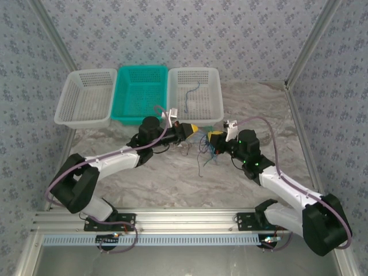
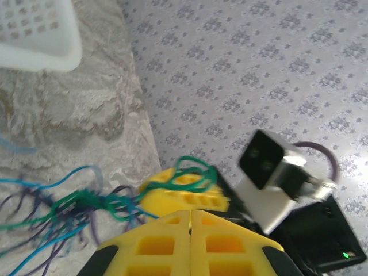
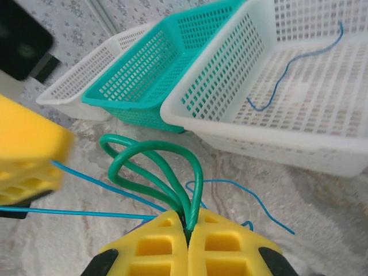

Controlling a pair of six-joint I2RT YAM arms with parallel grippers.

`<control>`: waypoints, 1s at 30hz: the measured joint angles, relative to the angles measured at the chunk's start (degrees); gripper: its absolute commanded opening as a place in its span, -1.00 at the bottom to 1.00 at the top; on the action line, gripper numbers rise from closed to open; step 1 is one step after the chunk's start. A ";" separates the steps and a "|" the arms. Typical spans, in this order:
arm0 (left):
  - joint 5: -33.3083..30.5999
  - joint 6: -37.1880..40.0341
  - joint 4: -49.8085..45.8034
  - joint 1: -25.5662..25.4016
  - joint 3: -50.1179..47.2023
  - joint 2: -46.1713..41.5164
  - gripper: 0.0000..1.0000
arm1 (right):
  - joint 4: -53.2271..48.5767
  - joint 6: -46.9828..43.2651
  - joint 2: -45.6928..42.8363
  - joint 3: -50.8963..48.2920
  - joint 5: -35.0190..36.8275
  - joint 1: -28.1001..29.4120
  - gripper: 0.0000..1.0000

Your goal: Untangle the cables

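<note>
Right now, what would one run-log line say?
left pincer: shut, hold unclear | right pincer: shut on green cable | tangle: between pincers | blue cable: lying in white basket

The cables (image 1: 207,152) form a loose knot of thin blue, green and dark wires at the middle of the marbled table (image 1: 172,178), with strands trailing towards the near side. A green wire (image 3: 155,167) arches up in tight loops. One wavy blue wire (image 3: 293,63) lies alone in the right-hand white basket (image 3: 241,132).
</note>
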 measured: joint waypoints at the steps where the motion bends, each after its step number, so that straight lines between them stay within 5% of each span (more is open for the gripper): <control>1: -0.09 0.83 0.00 0.00 0.00 -0.83 -1.00 | 0.33 1.55 0.66 -0.09 -0.04 0.00 -1.00; 15: -1.18 10.32 -8.79 0.61 -0.02 -11.96 -1.00 | -3.43 14.19 7.69 0.90 2.25 -4.68 -1.00; 30: -8.39 18.03 -36.68 11.54 -0.61 -31.01 -1.00 | -6.40 27.52 5.07 -2.97 3.63 -10.25 -1.00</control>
